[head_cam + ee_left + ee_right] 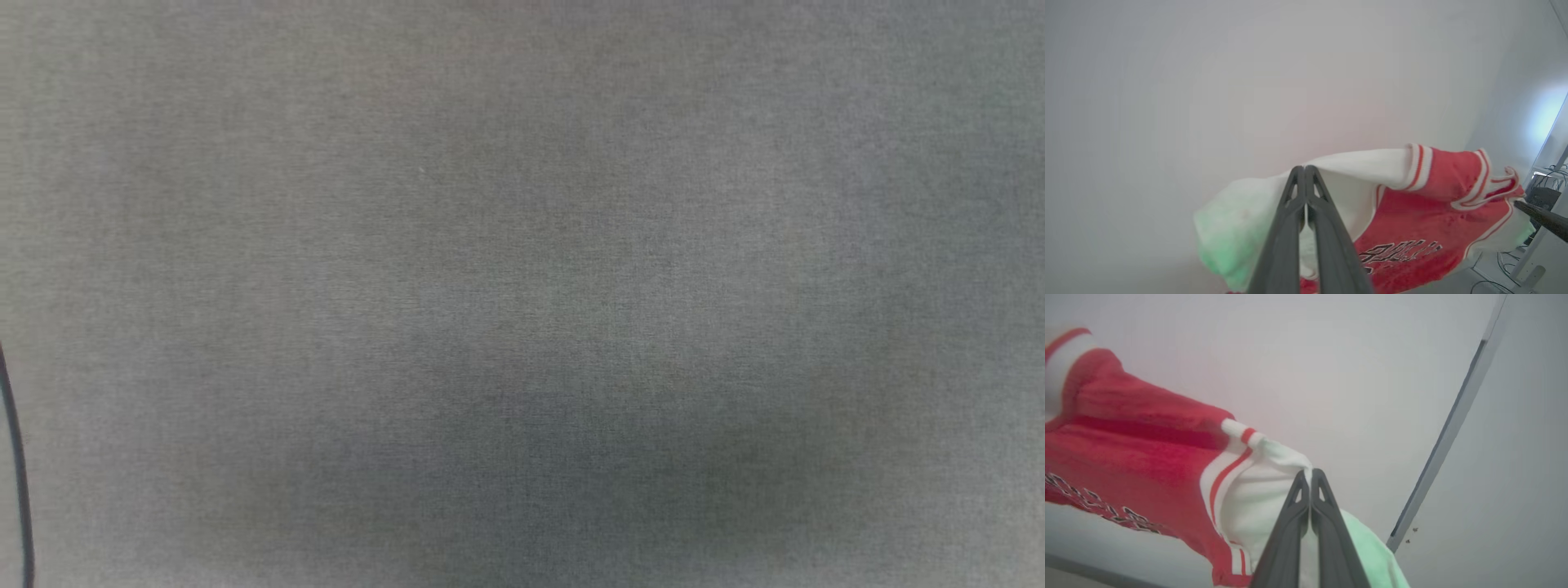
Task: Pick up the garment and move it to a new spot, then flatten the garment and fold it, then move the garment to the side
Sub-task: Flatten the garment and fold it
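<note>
The garment (pixel 1433 220) is a red jersey with white sleeves, striped trim and dark lettering, and it hangs stretched in the air between both grippers. In the left wrist view, my left gripper (pixel 1305 168) is shut on the edge of one white sleeve. My right gripper (pixel 1310 471) is shut on the other white sleeve, with the garment's red body (pixel 1139 433) spreading away to that view's left. A dark fingertip of the right gripper (pixel 1543 218) enters at the right edge of the left wrist view, beside the garment's far sleeve.
The head view looks down on a plain grey cloth surface (pixel 522 294), with a thin dark cable (pixel 16 474) curving along its left edge. Behind the garment is a pale wall with a grey strip (pixel 1449 428). Desk legs and cables (pixel 1531 261) stand at the far right.
</note>
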